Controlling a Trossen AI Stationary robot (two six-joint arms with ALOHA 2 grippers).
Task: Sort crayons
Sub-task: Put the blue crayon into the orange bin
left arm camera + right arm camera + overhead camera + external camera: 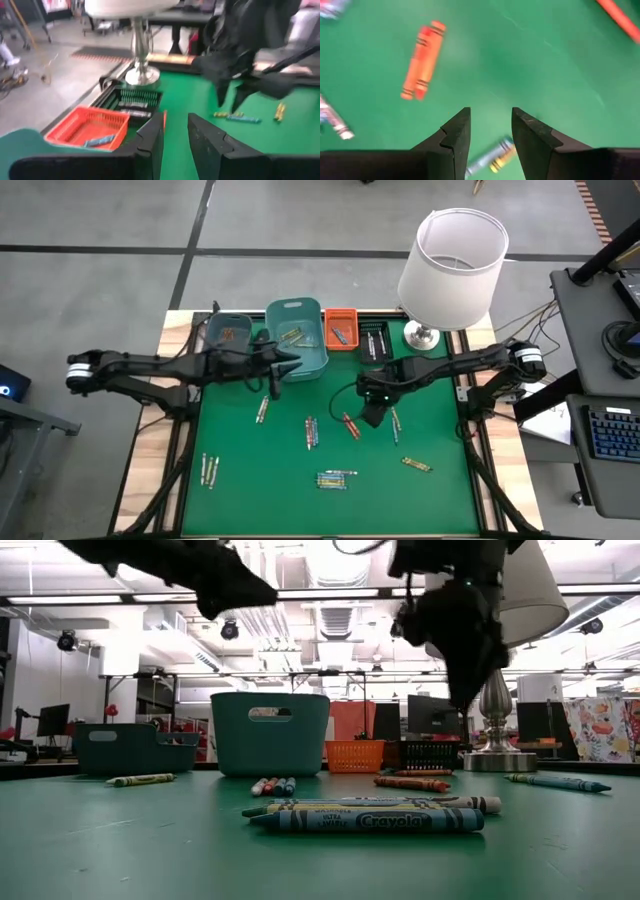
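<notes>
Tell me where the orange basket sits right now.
In the high view the orange basket sits at the table's far edge, between the big teal bin and the black tray, left of the lamp.

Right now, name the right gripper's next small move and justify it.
Probably lower and shift toward the orange crayon pair. The right gripper hangs above the green mat with its fingers apart and nothing between them, and that pair lies apart from other crayons, so it looks like an easy pick. The left gripper is back by the big teal bin.
</notes>
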